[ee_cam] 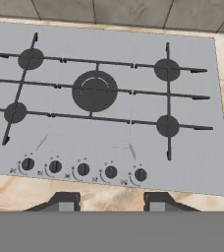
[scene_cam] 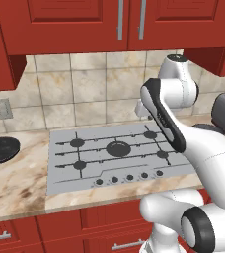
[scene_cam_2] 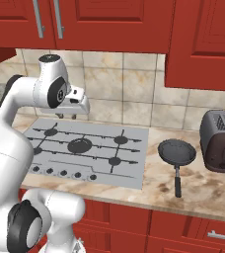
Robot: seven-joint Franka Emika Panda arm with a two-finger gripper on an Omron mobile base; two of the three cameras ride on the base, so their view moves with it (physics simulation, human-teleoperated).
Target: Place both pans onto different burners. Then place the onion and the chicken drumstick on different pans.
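Note:
The silver-grey cooktop [ee_cam: 109, 142] lies straight below my gripper [ee_cam: 111, 202], whose two dark fingertips stand wide apart with nothing between them. Its large middle burner [ee_cam: 94, 90] and the four smaller ones are all bare. My gripper [scene_cam_2: 66, 116] hovers above the cooktop's middle. The wider black pan [scene_cam: 1, 149] rests on the counter left of the cooktop, cut by the frame edge. The smaller dark-grey pan [scene_cam_2: 176, 150] sits on the counter right of the cooktop, handle toward the front. The onion and the drumstick are out of view.
A dark toaster [scene_cam_2: 220, 141] stands on the counter just right of the smaller pan. A row of black knobs [ee_cam: 83, 170] runs along the cooktop's front edge. Red cabinets hang above, and a tiled wall closes the back.

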